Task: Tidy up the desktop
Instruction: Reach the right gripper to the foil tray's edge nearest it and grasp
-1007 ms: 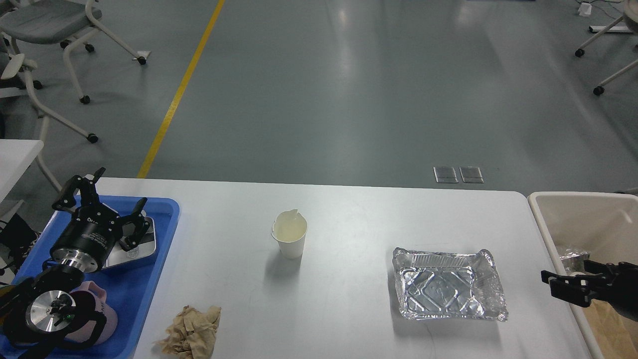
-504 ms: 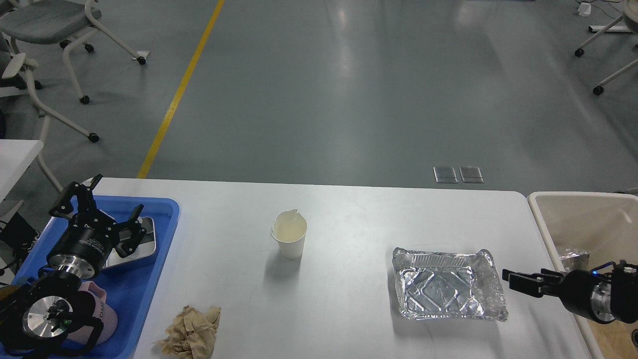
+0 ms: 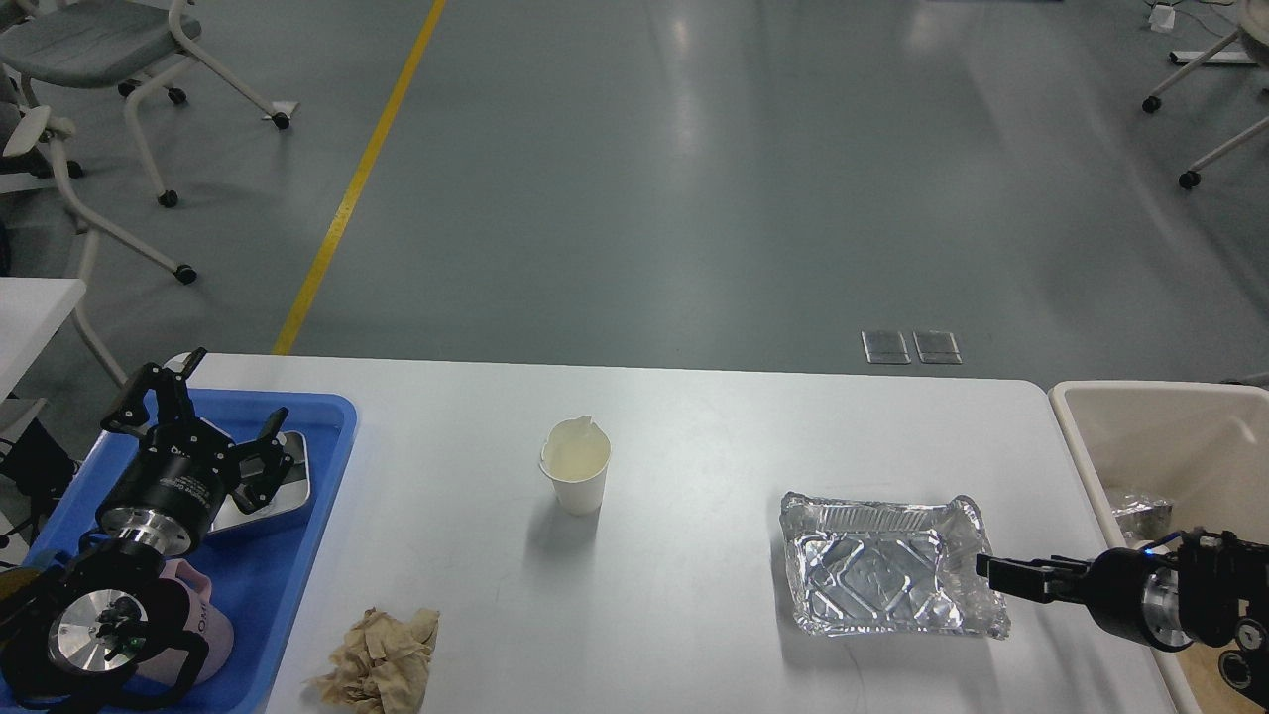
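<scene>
Spreading wide beneath both our arms, the desktop (image 3: 694, 436) is only partly tidied, as we judge it. Beside our right arm, past the table's edge, the beige bin (image 3: 1140, 426) already holds a scrap of crumpled foil (image 3: 1140, 516). Under our left arm lies the blue tray (image 3: 327, 476), carrying a steel dish (image 3: 288, 486) just under the left gripper (image 3: 203, 421) and a pink mug (image 3: 198, 615) back toward our left wrist. Those pieces look sorted.

Three things are left on the bare surface. Largest is the foil container (image 3: 882, 575): our right gripper (image 3: 991, 573) has its tips right at the container's right-hand rim, though whether they touch it we cannot tell. Seen edge-on and dark, the right fingers cannot be told apart, so we cannot say whether they are spread or closed. Next comes the brown crumpled paper (image 3: 382, 659), near our left forearm, just off the tray's edge. Smallest is the paper cup (image 3: 576, 474), upright with a torn lip, well apart from both grippers and roughly midway between them.

Our left gripper hovers over the tray with its fingers spread, holding nothing. We reckon the container goes first, to the bin.
</scene>
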`<state>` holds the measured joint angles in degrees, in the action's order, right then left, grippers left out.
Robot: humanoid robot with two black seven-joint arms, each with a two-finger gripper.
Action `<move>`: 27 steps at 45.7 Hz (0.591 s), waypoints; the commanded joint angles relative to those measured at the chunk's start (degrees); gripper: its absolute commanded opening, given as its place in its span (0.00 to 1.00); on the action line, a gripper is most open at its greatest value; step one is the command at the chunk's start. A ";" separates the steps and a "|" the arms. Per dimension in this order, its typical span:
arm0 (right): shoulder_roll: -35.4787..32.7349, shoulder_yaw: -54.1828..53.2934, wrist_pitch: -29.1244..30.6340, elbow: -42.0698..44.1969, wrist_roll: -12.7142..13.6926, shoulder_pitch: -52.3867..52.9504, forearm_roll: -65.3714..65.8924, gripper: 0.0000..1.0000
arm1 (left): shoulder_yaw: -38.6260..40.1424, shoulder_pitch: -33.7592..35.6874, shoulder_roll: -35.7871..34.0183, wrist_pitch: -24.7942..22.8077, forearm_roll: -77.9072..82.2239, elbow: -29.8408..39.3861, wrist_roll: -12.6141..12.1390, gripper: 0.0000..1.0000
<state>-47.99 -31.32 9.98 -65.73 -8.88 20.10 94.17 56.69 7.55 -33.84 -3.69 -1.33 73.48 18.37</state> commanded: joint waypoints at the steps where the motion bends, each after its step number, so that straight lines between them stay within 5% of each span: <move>1: 0.97 0.03 0.21 -0.01 0.01 0.20 -0.13 1.00 | 0.00 -0.08 -0.09 0.00 0.01 0.00 0.00 0.96; 27: 4.49 2.05 0.12 1.92 -0.17 -0.15 0.14 1.00 | 0.00 -0.08 -0.26 0.00 0.01 0.00 0.00 0.96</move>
<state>-44.06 -30.72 10.20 -64.60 -9.03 19.69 94.26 56.69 7.47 -34.09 -3.69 -1.32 73.48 18.37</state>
